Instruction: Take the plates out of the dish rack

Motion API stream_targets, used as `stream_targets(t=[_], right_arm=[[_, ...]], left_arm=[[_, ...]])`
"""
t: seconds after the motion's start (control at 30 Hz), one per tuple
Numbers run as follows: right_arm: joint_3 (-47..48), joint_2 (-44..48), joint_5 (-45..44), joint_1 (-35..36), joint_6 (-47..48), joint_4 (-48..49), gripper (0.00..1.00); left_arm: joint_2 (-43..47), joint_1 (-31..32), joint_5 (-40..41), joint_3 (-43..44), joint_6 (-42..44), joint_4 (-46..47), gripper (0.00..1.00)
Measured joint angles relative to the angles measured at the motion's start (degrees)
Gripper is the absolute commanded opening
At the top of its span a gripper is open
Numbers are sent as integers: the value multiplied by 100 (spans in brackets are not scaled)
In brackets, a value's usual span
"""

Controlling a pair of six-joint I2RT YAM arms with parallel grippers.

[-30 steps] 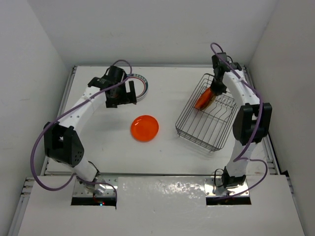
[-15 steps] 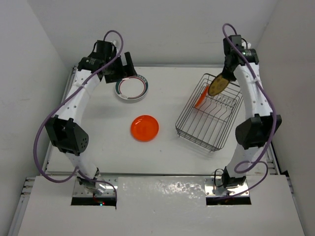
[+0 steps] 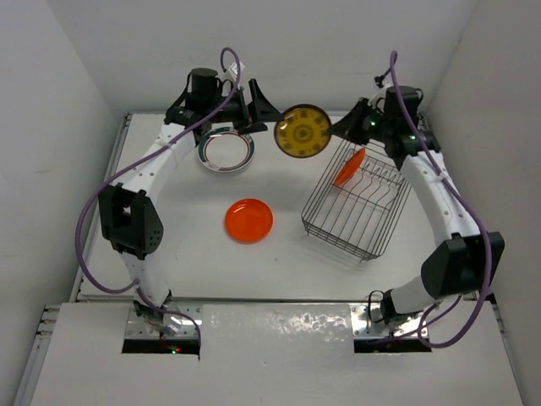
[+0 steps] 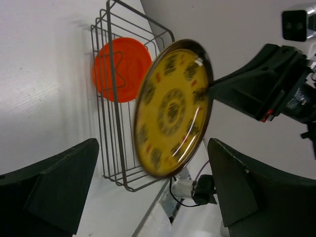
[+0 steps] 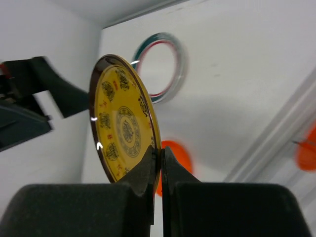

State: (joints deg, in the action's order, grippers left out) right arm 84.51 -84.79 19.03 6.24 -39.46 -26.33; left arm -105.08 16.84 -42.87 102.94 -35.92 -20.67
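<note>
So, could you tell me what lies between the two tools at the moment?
A yellow plate, upright in the air: the right tool pinches its rim, and the open left tool faces it. The top view shows this.

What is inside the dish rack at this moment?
One orange plate stands on edge at the far end of the rack; elsewhere only bare dividers show. The right arm covers its far right corner.

Both arms reaching inward, left end effector (image 3: pixel 258 110) spread wide, right end effector (image 3: pixel 333 129) pinching yellow plate (image 3: pixel 303 131)
</note>
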Motion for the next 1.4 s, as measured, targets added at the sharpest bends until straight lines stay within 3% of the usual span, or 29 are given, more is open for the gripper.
stream_targets(t=[0.07,0.2,0.27,0.3,0.37,0.43,0.47,0.63,0.8,0.83,0.9,0.93,1.0,1.03,1.3,1.33,1.4], right_arm=[[-273,-216,466,184,-457,699,0],[-330,-614,1008,529,-1141,1744,0],[-341,-682,975,586,-1231,1801,0],[-334,-739,988,586,-1268,1880,17],[-315,-789,946,590,-1322,1790,76],[-160,-791,774,590,-1106,1366,94],[52,-791,461,599,-914,964,99],[1261,-846,-1222,603,-42,-1198,99],[1475,-863,-2262,509,507,-2173,99],[1405,-879,-2382,490,570,-2295,99],[1274,-942,-2549,470,680,-2481,99],[1244,-997,-2616,470,728,-2553,99],[1241,-1185,-2754,472,822,-2680,99],[1246,-1305,-2846,472,863,-2726,99],[1829,-2516,-3862,476,944,-3292,96],[1895,-2610,-3963,472,944,-3314,94],[2031,-2765,-4098,470,935,-3348,77]], left_arm=[[-107,37,-59,-9,-66,63,74],[-216,48,-111,-116,-105,61,0],[-214,9,-378,-164,-177,149,0],[-166,-7,-262,-160,-120,118,0],[-138,-4,-55,-160,24,-46,0],[-131,11,424,-208,278,-459,0],[-116,13,697,-348,426,-680,0],[376,-7,1589,-1906,872,-1309,0],[992,-7,1974,-3333,1073,-1742,0],[1049,-7,1998,-3462,1110,-1775,2],[1086,-7,2015,-3615,1145,-1759,15],[1093,-7,2026,-3672,1152,-1733,37],[1097,-7,2050,-3744,1187,-1720,71],[1097,-7,2090,-3748,1248,-1740,100],[1110,0,2830,-3204,1572,-2413,100],[1110,0,3053,-3049,1633,-2535,100],[1113,0,3438,-2785,1733,-2743,100]])
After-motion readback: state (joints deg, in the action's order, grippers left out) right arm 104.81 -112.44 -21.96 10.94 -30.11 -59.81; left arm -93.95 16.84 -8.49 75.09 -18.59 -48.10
